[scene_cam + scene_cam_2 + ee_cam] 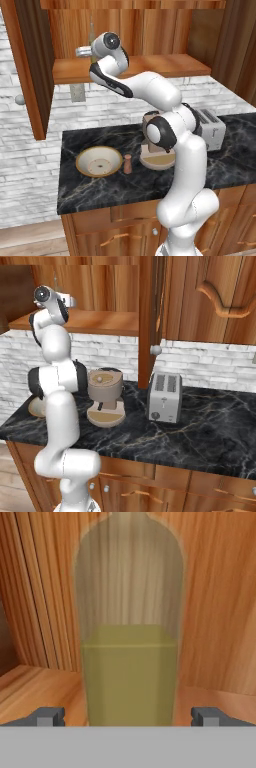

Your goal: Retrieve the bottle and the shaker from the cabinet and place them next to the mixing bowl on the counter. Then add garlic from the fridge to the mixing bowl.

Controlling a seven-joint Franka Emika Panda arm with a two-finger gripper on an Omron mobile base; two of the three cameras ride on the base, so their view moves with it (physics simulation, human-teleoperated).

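A clear glass bottle (129,642), half full of yellow-green liquid, stands upright on the wooden cabinet shelf (35,692) right in front of the hand. My gripper (129,717) is open, one fingertip (47,716) on each side of the bottle's base, apart from it. In the left base view the arm reaches up into the open cabinet, with the gripper (82,51) at shelf height below the bottle's thin neck (91,27). Down on the black counter, a small brown shaker (128,164) stands upright just right of the tan mixing bowl (99,161).
The open cabinet door (30,65) hangs left of the arm. A coffee machine (157,152) and a toaster (210,129) stand on the counter to the right of the bowl. A second cabinet door edge (147,316) with a knob hangs above the toaster (165,397).
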